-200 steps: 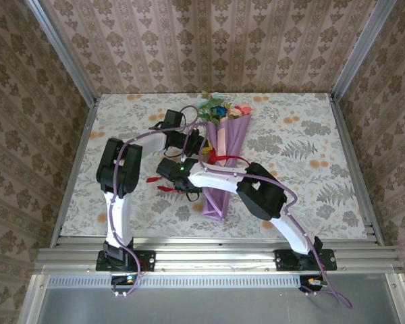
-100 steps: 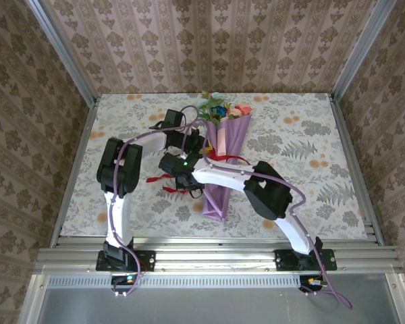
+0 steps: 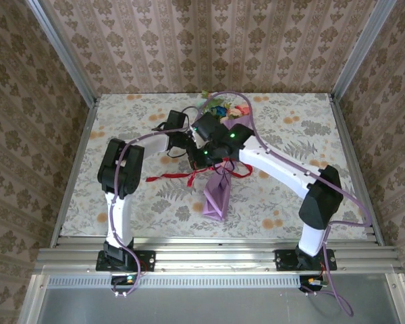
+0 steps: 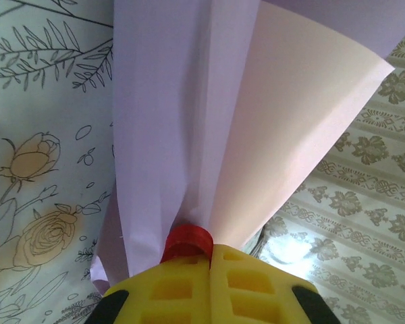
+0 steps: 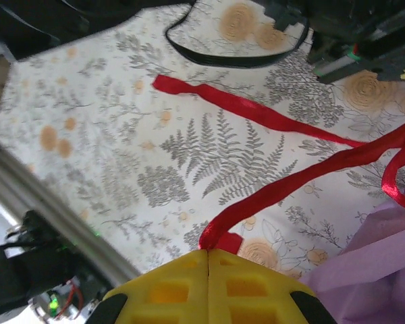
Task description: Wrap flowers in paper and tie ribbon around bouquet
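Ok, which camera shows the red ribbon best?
Right wrist view: the ribbon is large and sharp, one end flat on the tablecloth, another strand pinched in the right end effector. The top external view shows it small, partly behind the arms. The left wrist view shows a short red bit at the left end effector.

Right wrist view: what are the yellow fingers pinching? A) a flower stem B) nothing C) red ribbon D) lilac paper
C: the right gripper is shut on the ribbon, whose red end sits pinched between its closed jaws.
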`<state>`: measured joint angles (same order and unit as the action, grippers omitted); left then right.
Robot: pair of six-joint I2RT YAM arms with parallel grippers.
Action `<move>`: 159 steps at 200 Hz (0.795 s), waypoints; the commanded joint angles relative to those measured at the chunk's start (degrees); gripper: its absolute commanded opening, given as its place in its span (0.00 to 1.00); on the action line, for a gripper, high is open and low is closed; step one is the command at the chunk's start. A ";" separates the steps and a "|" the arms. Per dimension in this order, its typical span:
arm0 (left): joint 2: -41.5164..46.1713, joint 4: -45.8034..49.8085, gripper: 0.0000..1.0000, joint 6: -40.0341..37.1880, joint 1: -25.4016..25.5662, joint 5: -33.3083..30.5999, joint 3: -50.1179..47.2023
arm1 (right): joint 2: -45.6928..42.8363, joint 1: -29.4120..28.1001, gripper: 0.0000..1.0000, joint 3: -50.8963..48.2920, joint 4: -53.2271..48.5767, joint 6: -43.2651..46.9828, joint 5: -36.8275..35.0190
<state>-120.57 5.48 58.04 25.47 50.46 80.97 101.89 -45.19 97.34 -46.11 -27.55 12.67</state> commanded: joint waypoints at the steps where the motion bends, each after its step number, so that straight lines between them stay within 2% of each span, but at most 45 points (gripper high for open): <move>1: 2.19 -2.30 0.00 1.80 0.35 -1.52 -0.69 | -3.23 1.02 0.00 -1.01 -1.67 4.20 8.14; 96: 2.06 -3.58 0.00 3.04 2.23 -4.47 -1.28 | -14.12 2.62 0.00 -5.48 2.65 2.60 16.57; 159: 1.94 -2.95 0.00 3.13 2.31 -5.88 -1.12 | -24.52 8.28 0.00 -14.61 4.71 0.49 20.44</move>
<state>-120.57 2.83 60.49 27.68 45.95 80.31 82.63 -39.27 86.32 -42.44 -25.71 29.82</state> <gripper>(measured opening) 0.048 0.061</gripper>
